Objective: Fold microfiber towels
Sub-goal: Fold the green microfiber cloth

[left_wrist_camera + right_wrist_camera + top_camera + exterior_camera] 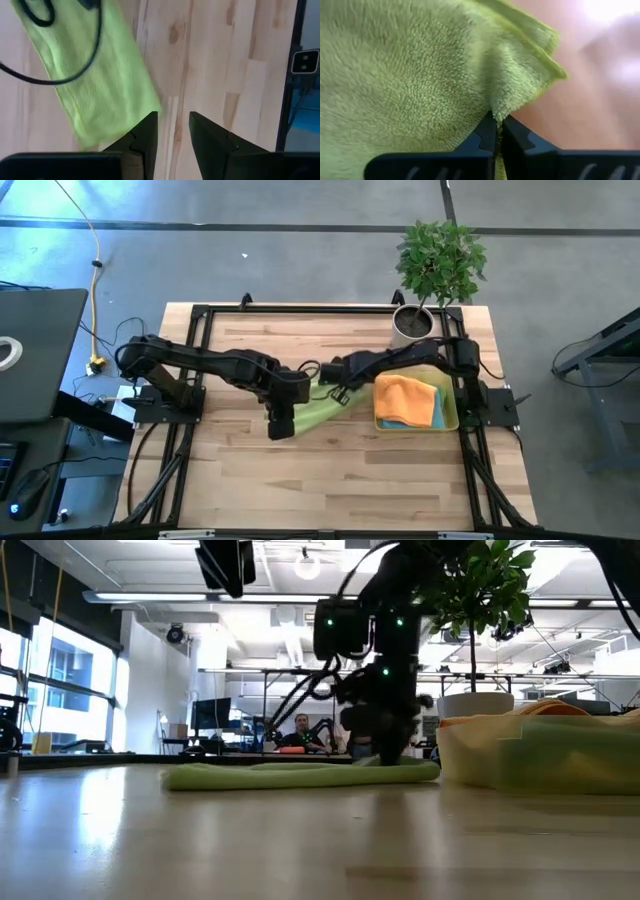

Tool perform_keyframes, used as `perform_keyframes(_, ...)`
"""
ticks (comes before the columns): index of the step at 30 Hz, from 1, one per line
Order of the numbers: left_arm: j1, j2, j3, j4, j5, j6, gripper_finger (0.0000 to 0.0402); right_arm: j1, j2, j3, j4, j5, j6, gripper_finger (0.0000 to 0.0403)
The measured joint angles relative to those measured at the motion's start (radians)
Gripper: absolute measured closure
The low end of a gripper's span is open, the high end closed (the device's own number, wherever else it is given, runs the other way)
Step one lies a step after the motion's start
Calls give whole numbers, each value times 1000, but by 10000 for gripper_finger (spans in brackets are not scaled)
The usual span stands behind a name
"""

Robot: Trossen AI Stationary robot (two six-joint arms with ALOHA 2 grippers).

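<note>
A lime green towel [318, 408] lies flat on the wooden table as a long strip; it also shows in the low view [300, 774]. My right gripper [324, 378] is down at the strip's far right end, shut on it [497, 125]. My left gripper [281, 426] hangs above the strip's near left end, open and empty [173, 132], with the towel [95, 75] beside its fingers. An orange towel [405, 397] lies over a teal one [400, 423] in a yellow-green tray [452, 412]. My right gripper pinches the lime green towel between its two fingers, close to a corner at its edge [506, 102]. The cloth puckers into a ridge at the fingertips. The fingers come from above, pointing down [385, 752]. The towel lies on the table.
A white plant pot [411, 324] with a leafy plant stands at the table's far right, behind the tray. A black frame [200, 315] runs round the table top. Bare wood lies toward the near edge [330, 490]. A person shows far off in the room [300, 730].
</note>
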Motion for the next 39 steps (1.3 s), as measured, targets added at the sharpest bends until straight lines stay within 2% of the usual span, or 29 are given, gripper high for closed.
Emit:
perform_keyframes(12, 7, 0, 75, -115, -138, 97, 300, -100, -6, 201, -370, 212, -141, 402)
perform_keyframes(15, 7, 0, 94, -152, -179, 115, 300, -105, -7, 273, -455, 198, -125, 402)
perform_keyframes(18, 7, 0, 131, -218, -205, 137, 300, -103, -7, 339, -496, 119, -44, 402)
perform_keyframes(22, 8, 0, 194, -302, -264, 148, 300, -65, -8, 397, -466, -13, 69, 402)
perform_keyframes(27, 8, 0, 275, -395, -302, 149, 300, 7, -8, 419, -360, -74, 116, 402)
perform_keyframes(39, 5, 0, 408, -428, -299, 104, 300, 104, 36, 419, -131, -63, 197, 402)
